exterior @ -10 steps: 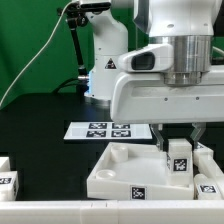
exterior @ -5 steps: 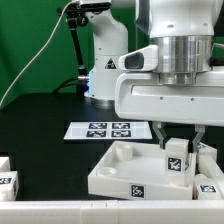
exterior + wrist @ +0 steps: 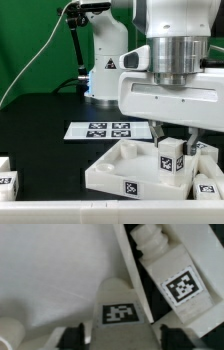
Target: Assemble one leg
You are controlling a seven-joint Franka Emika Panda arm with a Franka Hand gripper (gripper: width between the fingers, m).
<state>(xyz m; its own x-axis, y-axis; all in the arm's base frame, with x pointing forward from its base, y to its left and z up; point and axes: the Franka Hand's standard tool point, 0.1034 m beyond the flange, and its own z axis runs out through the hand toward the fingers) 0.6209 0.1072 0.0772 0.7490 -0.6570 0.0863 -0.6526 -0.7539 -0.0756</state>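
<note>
My gripper (image 3: pixel 171 140) is shut on a leg (image 3: pixel 170 158), a small white post with black-and-white tags. It holds the leg upright inside the near right corner of the white tabletop piece (image 3: pixel 112 168). In the wrist view the leg (image 3: pixel 120 308) sits between my two dark fingers (image 3: pixel 75 334), over the tabletop's flat inner face (image 3: pixel 50 269). A second leg (image 3: pixel 175 274) lies just outside the tabletop's rim. Whether the held leg's peg end touches the tabletop is hidden.
The marker board (image 3: pixel 100 129) lies on the black table behind the tabletop. Another leg (image 3: pixel 7 181) lies at the exterior view's lower left and more (image 3: pixel 206 184) at the lower right. The robot base (image 3: pixel 105 70) stands at the back.
My gripper and the leg have turned. The tabletop piece has turned slightly with them. The marker board has not moved.
</note>
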